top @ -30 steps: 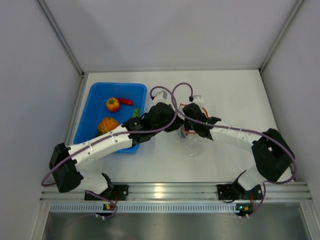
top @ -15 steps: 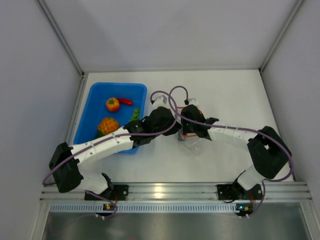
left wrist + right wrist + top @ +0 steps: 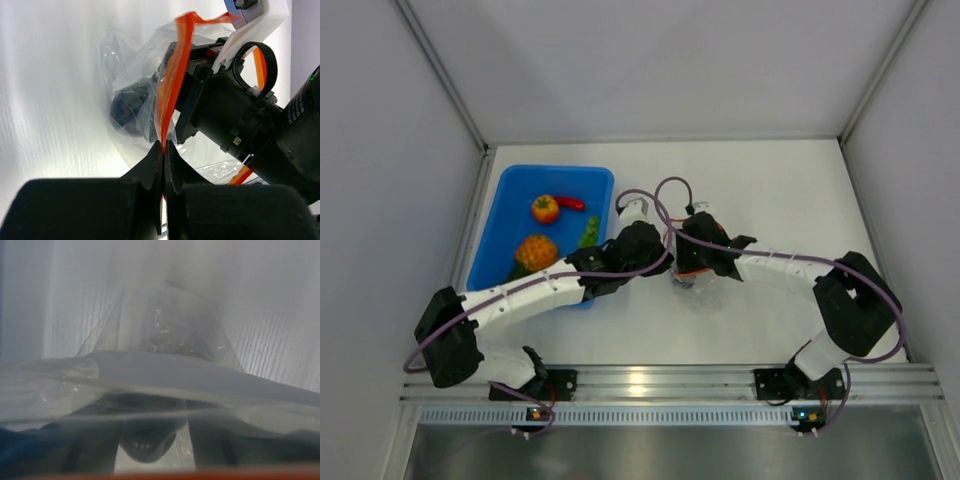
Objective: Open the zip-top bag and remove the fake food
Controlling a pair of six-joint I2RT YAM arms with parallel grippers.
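Note:
The zip-top bag (image 3: 708, 290) lies crumpled between my two grippers at mid-table. My left gripper (image 3: 164, 145) is shut on its orange-red zip strip (image 3: 172, 75); it sits left of the bag in the top view (image 3: 660, 262). My right gripper (image 3: 684, 264) is pushed in at the bag's mouth, and the strip loops round its black body (image 3: 235, 115). Through hazy plastic its fingers (image 3: 95, 450) look apart. A dark purple-black piece (image 3: 147, 440) of fake food lies between them inside the bag and also shows in the left wrist view (image 3: 129, 107).
A blue tray (image 3: 505, 195) at the left holds an orange tomato (image 3: 545, 209), a red chili (image 3: 570, 203), a round orange piece (image 3: 535, 250) and a green piece (image 3: 590, 230). The left arm lies over the tray's near right corner. Walls enclose the table.
Both grippers have shifted a little left and toward the near edge, staying together, and the bag's mouth has come with them.

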